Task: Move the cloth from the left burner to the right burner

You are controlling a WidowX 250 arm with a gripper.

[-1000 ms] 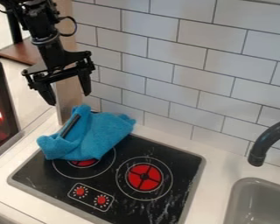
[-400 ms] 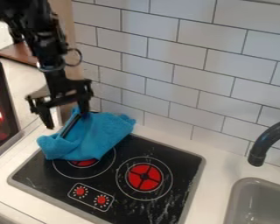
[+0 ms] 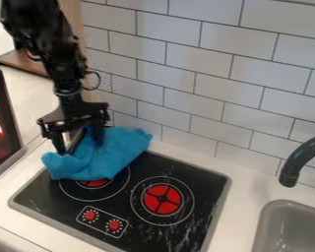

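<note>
Tool [image 3: 80,146], fingers apart, at blue cloth [image 3: 122,147], cloth partly covering left burner [image 3: 94,184]

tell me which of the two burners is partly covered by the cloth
The left burner: the blue cloth lies over its back part, while the right burner, nearer the sink, has its whole red disc exposed.
</note>
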